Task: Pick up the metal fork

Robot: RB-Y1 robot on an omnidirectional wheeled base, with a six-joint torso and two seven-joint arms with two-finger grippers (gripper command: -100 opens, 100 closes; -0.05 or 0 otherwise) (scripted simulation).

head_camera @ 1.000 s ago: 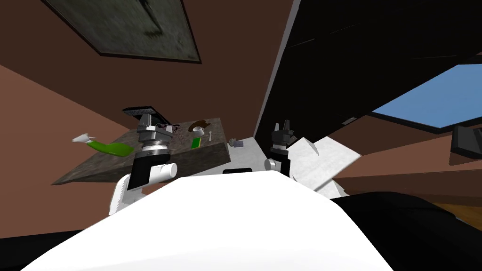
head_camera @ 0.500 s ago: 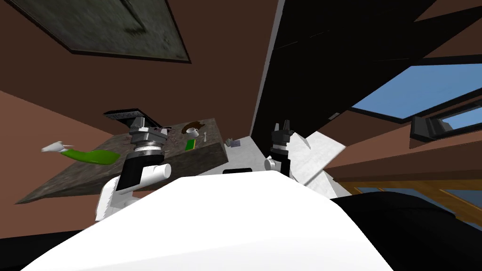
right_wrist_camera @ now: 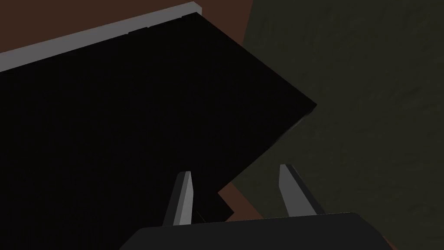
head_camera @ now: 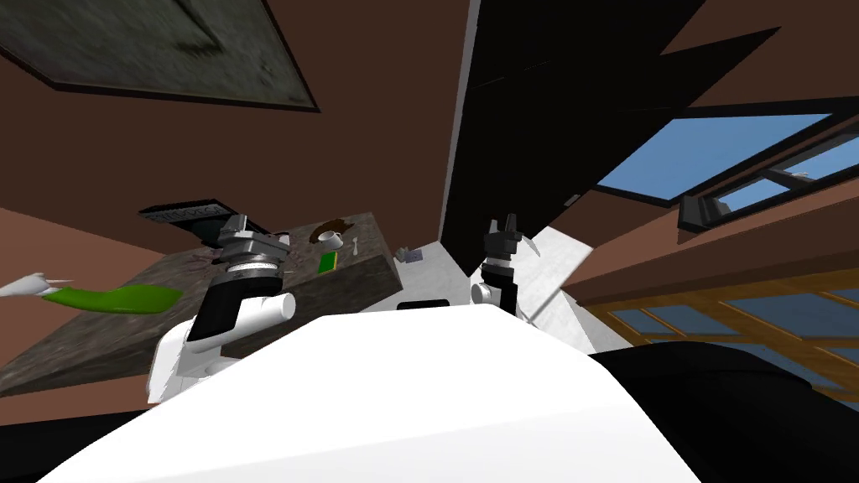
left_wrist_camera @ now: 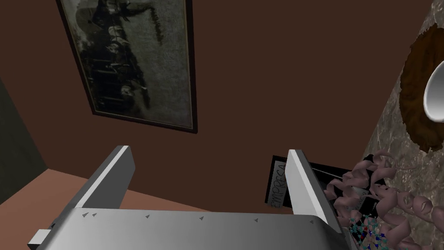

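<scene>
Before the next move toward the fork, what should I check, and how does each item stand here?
1. Left gripper open, nothing between the fingers: ok.
2. Right gripper open and empty: ok.
3. Fork located: ok, a small pale utensil on the table, beside the cup.
4. Left gripper lined up with the fork: not ok, it points at the wall past the table's edge.
5. Space around the left gripper: not ok, a pink curly thing sits close beside one finger.
6. Fork's orientation: cannot tell.
</scene>
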